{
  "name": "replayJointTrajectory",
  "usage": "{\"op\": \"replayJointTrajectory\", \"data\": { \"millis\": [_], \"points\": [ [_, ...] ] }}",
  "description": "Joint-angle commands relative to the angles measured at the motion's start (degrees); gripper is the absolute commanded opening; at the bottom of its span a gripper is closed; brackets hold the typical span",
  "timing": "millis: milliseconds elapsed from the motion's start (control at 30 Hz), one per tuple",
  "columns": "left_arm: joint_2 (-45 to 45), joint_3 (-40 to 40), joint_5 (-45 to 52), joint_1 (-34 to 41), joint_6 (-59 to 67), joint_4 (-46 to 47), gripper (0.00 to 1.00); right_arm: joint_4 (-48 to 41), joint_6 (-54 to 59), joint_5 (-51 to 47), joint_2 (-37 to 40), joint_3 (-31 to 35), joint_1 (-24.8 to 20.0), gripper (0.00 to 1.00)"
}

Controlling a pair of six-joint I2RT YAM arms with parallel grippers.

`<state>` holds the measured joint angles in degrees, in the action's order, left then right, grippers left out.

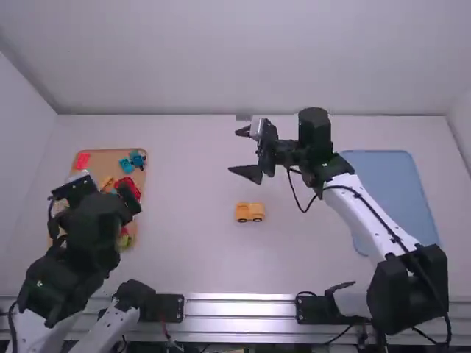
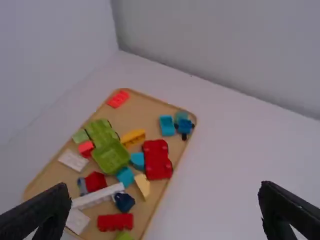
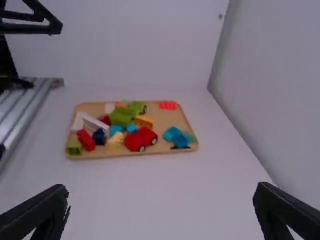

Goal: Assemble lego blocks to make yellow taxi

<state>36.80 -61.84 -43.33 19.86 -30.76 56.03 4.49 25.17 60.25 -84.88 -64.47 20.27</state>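
A yellow toy vehicle with dark wheels [image 1: 249, 212] stands alone on the table near the middle. My left gripper [image 1: 99, 193] hangs over the block tray at the left, and its fingers [image 2: 45, 212] are wide apart with nothing between them; the left gripper [image 2: 165, 212] faces the tray. Beyond the vehicle is my right gripper [image 1: 246, 153], open and empty above the table; the right gripper [image 3: 161, 212] also has spread fingers. In the left wrist view a yellow block [image 2: 133, 136] and a pale yellow curved piece [image 2: 142, 186] lie in the tray.
The tan tray [image 2: 171, 200] holds several loose pieces, among them a red car base [image 2: 157, 160], a green one [image 2: 110, 156] and a long white brick [image 2: 98, 196]. A blue tray [image 1: 390, 173] lies at the right, partly behind the right arm.
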Motion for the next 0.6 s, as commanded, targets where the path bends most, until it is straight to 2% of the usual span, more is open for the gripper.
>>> {"op": "replayJointTrajectory", "data": {
  "millis": [0,167,500,567],
  "points": [
    [4.0,-5.2,-2.7,-1.2,-3.6,2.0,0.99,-1.0,-4.0,3.7,-4.2,-4.4,1.7,0.99],
    [10.3,-11.2,-1.4,-7.2,-4.8,6.7,0.99,-2.6,-4.0,6.2,-8.2,-8.4,1.7,0.99],
    [25.7,-17.2,21.6,-40.3,0.5,8.4,0.99,-1.9,-1.8,5.3,-8.8,-9.1,0.2,0.99],
    [26.7,-17.4,23.4,-43.5,0.7,8.0,0.99,-1.9,-1.8,5.3,-8.8,-9.1,-0.1,0.99]
  ]
}}
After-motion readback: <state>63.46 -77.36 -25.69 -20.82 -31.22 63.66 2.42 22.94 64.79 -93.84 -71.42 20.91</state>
